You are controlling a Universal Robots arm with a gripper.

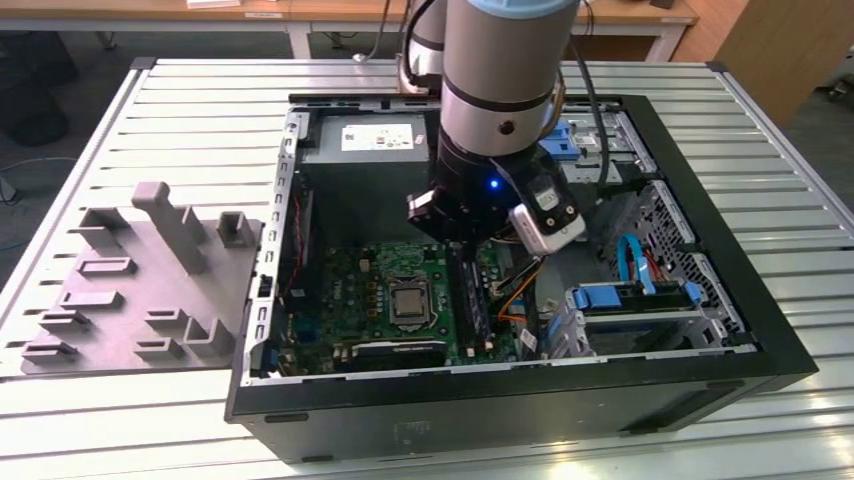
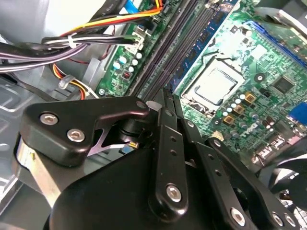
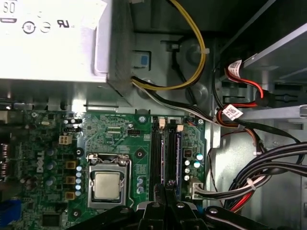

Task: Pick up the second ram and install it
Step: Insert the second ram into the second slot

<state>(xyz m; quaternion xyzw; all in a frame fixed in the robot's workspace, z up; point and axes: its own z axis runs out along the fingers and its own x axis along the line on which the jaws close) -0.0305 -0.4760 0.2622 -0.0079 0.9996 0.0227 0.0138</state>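
My black two-finger gripper (image 3: pixel 166 186) sits low over the green motherboard (image 3: pixel 115 134), jaws drawn together with barely a gap. The second ram (image 3: pixel 176 158), a slim blue-green circuit-board stick, stands edge-on among the long black slots (image 3: pixel 156 153) directly ahead of the jaws. Whether I pinch it, I cannot tell. Farther ahead, the grey metal power-supply box (image 3: pixel 53 52) carries a white printed label (image 3: pixel 48 19).
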